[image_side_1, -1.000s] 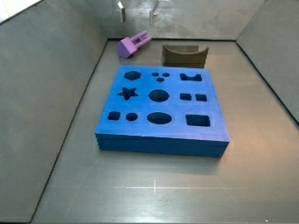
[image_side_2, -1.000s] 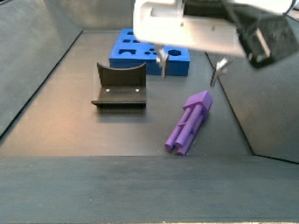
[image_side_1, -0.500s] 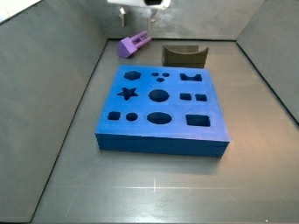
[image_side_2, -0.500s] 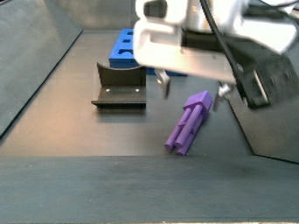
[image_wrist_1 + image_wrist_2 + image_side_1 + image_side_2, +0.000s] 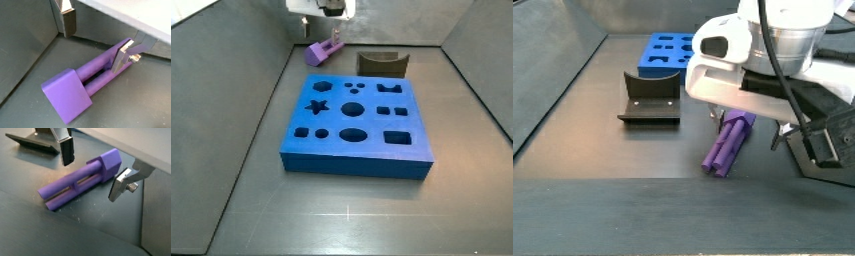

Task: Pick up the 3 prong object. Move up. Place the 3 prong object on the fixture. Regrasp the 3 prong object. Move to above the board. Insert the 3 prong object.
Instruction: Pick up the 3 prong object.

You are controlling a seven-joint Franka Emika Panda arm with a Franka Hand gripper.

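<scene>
The tool (image 5: 97, 42), its two flat silver finger plates spread wide, hangs low over the light-purple plastic 3 prong object (image 5: 83, 85), a long lobed peg lying flat on the matte grey floor (image 5: 30, 65) with one finger on each side and neither touching it. In a wrist view the peg shows a broad square end plate and a grooved, ribbed shaft (image 5: 77, 183); one dark-padded finger (image 5: 65, 148) stands clear above it, while the opposite finger (image 5: 123, 182) shows a screw at its clamp. In a side view the peg (image 5: 325, 50) lies at the upper left, beyond the large flat blue board (image 5: 356, 125), whose smooth top is cut with star, hexagon, round and square holes. The small dark olive-brown fixture (image 5: 382, 63), notched on top, sits just beside the board's far edge. From the opposite side, the white arm body hangs over the far end of the peg (image 5: 727, 145); the board (image 5: 667, 52) is partly cut off behind the fixture (image 5: 649, 97).
</scene>
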